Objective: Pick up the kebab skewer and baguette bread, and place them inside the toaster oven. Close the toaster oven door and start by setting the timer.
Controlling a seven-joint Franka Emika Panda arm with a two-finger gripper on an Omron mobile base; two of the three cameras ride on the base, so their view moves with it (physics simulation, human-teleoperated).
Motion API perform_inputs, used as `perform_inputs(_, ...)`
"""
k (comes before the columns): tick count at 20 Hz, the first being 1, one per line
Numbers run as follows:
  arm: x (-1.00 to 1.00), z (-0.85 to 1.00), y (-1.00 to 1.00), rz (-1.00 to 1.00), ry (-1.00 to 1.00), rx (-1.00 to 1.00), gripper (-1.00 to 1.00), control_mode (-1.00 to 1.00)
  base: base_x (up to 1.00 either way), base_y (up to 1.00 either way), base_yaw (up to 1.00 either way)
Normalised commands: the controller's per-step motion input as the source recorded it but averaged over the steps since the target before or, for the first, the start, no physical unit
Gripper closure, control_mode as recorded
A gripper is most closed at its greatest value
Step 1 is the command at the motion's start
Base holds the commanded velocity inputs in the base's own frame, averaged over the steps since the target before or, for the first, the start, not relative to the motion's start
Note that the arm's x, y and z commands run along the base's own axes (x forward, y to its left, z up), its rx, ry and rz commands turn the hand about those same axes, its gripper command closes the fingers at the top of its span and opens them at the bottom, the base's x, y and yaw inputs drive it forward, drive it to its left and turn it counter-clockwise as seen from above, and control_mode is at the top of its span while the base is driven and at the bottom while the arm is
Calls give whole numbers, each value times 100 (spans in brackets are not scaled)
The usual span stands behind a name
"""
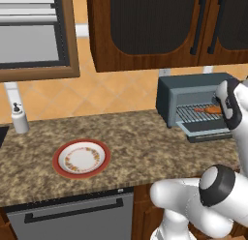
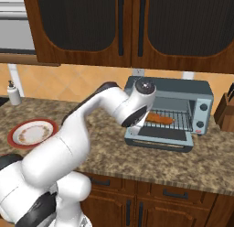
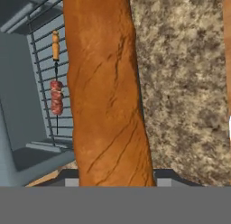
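Our arm stretches to the toaster oven (image 2: 171, 112) on the desk (image 2: 151, 162), its door (image 2: 160, 138) folded down. Our jaws pinch the baguette bread (image 3: 106, 87) at the opening; the kebab skewer (image 3: 56, 94) lies on the rack.

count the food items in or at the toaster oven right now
2: the kebab skewer lies on the wire rack inside the toaster oven; the baguette bread sits close before the hand camera, at the oven's opening.
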Motion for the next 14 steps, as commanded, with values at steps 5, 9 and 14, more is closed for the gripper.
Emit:
perform_inputs(5,63,-18,0,0,1,8,100,-100,0,0,0)
perform_inputs(9,51,-41,0,0,0,0,100,-100,0,0,0)
perform_inputs(14,36,-38,0,0,0,0,100,-100,0,0,0)
